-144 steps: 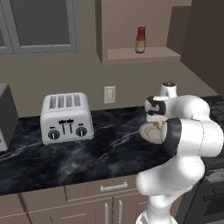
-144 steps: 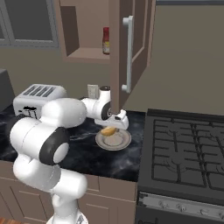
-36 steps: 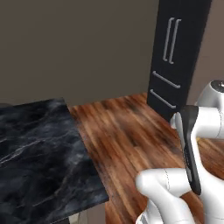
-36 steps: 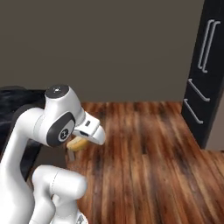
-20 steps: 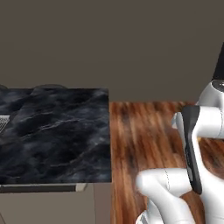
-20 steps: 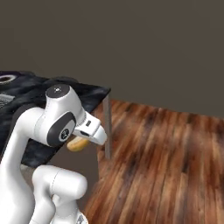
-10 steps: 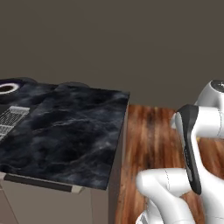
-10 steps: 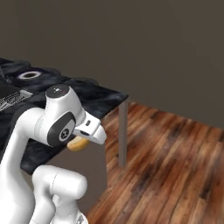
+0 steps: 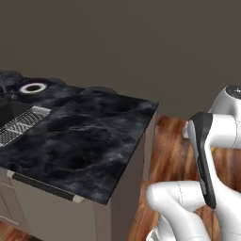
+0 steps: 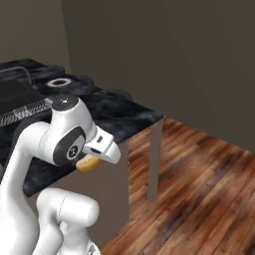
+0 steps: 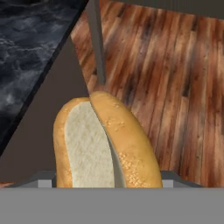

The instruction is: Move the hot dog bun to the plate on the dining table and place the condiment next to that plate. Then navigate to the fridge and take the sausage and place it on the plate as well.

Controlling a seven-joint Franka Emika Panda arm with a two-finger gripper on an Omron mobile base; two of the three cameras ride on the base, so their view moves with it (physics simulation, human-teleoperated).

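A: We are in a kitchen with a plain dark wall point(image 9: 141, 42) behind, a wooden floor point(image 10: 199, 189) and a black marble counter point(image 9: 89, 136) at our left

B: And our gripper point(image 10: 92, 159) – where do we find it?

A: Tucked low under the arm's white wrist in the right base view, over the edge of the counter. In the hand view the hot dog bun point(image 11: 103, 144) stands between our jaws, which are clamped on it; the fingertips themselves are hidden behind the bread

B: How does the bun sit?

A: Split open, the pale cut face turned left and the browned, seeded crust to the right. In the right base view we glimpse a tan end of it below the wrist

B: And beyond it?

A: Past the bun runs the counter's grey side panel and corner edge, then the floor boards. Further along the counter we see a ribbed metal rack point(image 9: 21, 124) by a dark basin, and a round white ring point(image 9: 33, 87) near the far end
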